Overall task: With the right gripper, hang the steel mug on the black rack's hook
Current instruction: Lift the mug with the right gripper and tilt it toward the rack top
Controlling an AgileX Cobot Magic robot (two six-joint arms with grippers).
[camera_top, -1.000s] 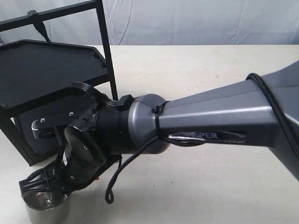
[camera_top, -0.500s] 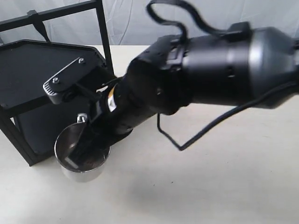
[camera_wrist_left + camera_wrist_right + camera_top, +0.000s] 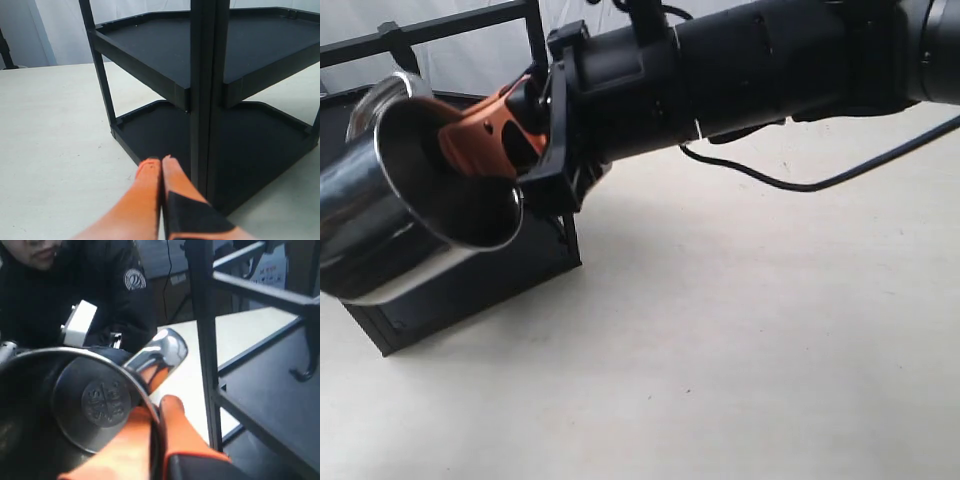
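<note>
The steel mug (image 3: pixel 375 235) hangs in the air, tipped on its side, close to the exterior camera in front of the black rack (image 3: pixel 460 285). My right gripper (image 3: pixel 470 125) is shut on its wall, one orange finger inside the mug and one outside. The right wrist view shows the stamped base (image 3: pixel 102 400), the shiny handle (image 3: pixel 161 352) and my right gripper (image 3: pixel 159 409) pinching the rim. The hook (image 3: pixel 393 38) hangs from the top crossbar; the hook (image 3: pixel 304 373) also shows past a rack post (image 3: pixel 202 335). My left gripper (image 3: pixel 161 161) is shut and empty, near a rack leg (image 3: pixel 202 100).
A person in a black jacket (image 3: pixel 85 285) stands behind the mug in the right wrist view. The right arm's cable (image 3: pixel 790 180) loops over the pale table (image 3: pixel 750 340). The rack's two trays (image 3: pixel 150 45) fill the left wrist view.
The right arm has lifted the mug off the table at the front left, up beside the rack's upper part. The mug has tipped onto its side.
</note>
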